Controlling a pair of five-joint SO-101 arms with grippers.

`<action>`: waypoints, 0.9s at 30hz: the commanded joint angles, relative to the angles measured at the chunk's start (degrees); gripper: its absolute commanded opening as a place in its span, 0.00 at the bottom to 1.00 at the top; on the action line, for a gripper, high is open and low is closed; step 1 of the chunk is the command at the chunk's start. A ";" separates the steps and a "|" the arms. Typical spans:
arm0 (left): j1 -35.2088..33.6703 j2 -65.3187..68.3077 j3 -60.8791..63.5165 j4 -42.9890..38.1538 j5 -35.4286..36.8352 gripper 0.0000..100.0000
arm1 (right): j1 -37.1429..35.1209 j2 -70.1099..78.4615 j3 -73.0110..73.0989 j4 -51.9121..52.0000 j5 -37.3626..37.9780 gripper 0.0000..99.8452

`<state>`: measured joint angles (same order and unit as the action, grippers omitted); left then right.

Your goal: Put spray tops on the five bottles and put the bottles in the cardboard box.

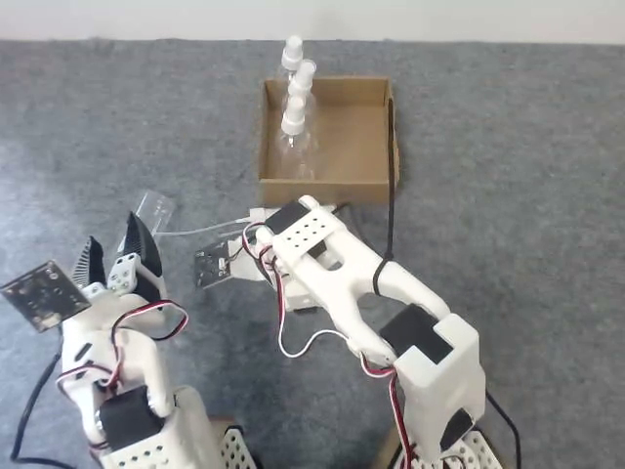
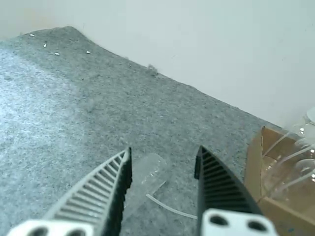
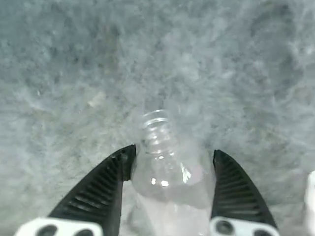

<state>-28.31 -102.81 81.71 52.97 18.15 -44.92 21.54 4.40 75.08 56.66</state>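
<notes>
High view. The box (image 1: pixel 322 186) sits at the far middle of the carpet (image 1: pixel 508 244). Three capped bottles (image 1: pixel 293 127) stand along one side wall inside it. A lying bottle (image 1: pixel 156 207) rests well off that same side of the box, nearer the arms. The left gripper (image 1: pixel 112 228) is just in front of it, jaws spread, holding nothing. A thin tube (image 1: pixel 205 230) runs from near that bottle toward the box's front wall. The right arm (image 1: pixel 332 254) reaches in just short of the front wall and covers whatever is below it.

Left wrist view. The left gripper (image 2: pixel 165 150) is about half open. The lying bottle (image 2: pixel 145 172) shows between the fingers, closer to one of them, with the tube (image 2: pixel 167 209) beside it. Its long axis is hard to read through the clear plastic; it seems slanted across the gap. The box (image 2: pixel 256 162) and capped bottles (image 2: pixel 295 167) stand off to one side.

Right wrist view. The right gripper (image 3: pixel 174 150) straddles an open-necked bottle (image 3: pixel 165 172) lying on the carpet (image 3: pixel 74 73). The neck has no spray top. The bottle's axis runs straight away from the gripper, neck leading, body centred between the jaws. Both fingers look to touch the bottle. Judgement: jaws closed on the bottle.

Judgement: holding here needs no sideways shift, only a squeeze across the body. The left arm is the nearer one to the lying bottle.
</notes>
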 commanded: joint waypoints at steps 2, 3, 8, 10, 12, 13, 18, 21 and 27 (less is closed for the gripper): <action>-0.09 -0.62 -0.66 -2.20 0.88 0.20 | 1.45 -1.54 -4.48 4.00 -6.42 0.17; -0.09 -0.62 -0.66 -2.20 0.88 0.20 | 1.45 -1.54 -4.48 4.09 -7.47 0.17; -0.18 -0.62 -0.66 -2.20 0.88 0.20 | 1.54 -1.54 -4.22 4.18 -13.80 0.16; -0.18 -0.62 -0.66 -2.20 0.88 0.20 | 1.63 -1.54 -4.22 4.18 -16.88 0.16; -0.18 -0.62 -0.66 -2.20 0.88 0.20 | 1.98 -1.45 -4.13 4.18 -20.13 0.16; -0.18 -0.62 -0.66 -2.20 0.79 0.20 | 2.42 -1.45 -4.13 4.18 -21.89 0.16; -0.18 -0.62 -0.66 -2.20 0.79 0.20 | 5.76 -1.45 -4.13 3.82 -27.52 0.17; -0.18 -0.62 -0.66 -2.20 0.79 0.20 | 7.34 -1.45 -4.31 3.47 -29.10 0.17; -0.18 -0.62 1.01 -4.57 0.79 0.20 | 7.52 -1.10 -4.04 0.48 -32.26 0.17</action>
<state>-28.31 -102.99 82.24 52.44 18.15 -38.59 21.54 3.52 77.36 26.86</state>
